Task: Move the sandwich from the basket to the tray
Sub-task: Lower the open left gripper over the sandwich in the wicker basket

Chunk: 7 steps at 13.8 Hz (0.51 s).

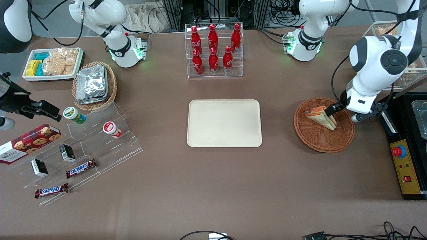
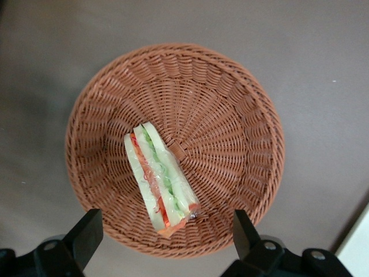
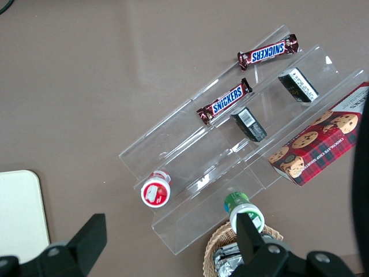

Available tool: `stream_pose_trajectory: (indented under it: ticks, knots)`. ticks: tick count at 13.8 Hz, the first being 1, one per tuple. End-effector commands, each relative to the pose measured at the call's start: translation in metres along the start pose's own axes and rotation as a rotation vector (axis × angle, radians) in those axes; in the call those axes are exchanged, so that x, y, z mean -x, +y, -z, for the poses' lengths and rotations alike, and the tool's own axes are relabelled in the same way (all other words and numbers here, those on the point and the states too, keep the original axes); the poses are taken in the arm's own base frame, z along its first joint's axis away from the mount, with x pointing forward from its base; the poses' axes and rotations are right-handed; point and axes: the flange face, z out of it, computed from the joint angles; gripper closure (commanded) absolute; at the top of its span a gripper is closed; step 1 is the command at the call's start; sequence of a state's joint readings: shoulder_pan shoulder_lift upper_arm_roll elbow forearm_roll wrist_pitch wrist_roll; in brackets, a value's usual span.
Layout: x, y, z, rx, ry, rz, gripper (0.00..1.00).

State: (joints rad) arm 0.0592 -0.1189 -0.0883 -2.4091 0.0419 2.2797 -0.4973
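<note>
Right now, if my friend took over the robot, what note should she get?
Gripper: open, hovering above the basket, fingers either side of the sandwich, not touching it.
Sandwich: lying on its side in the basket, toward the working arm's end of the table.
Tray: mid-table, nothing on it.
Done: the approach over the basket.
Left: lower, grip the sandwich, lift it out, carry it to the tray, set it down.

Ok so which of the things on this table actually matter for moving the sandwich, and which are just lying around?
Part of the job:
sandwich, lying in the basket
tray, nothing on it
gripper, open, hovering above the sandwich

Just lying about:
cola bottles in their clear rack
foil packs
Snickers bars
cookie box
</note>
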Motion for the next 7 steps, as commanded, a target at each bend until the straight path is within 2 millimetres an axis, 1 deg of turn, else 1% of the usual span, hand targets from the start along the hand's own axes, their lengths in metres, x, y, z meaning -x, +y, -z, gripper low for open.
stream_pose_trajectory:
  ticks: [1,5,6,7]
  knots:
    - [0.008,-0.003,-0.026,0.005,0.004,0.079,0.00]
    - [0.015,-0.006,-0.048,0.008,0.004,0.116,0.00]
    - [0.015,-0.005,-0.057,0.003,-0.009,0.129,0.00]
    - [0.015,-0.003,-0.062,0.012,0.002,0.147,0.00]
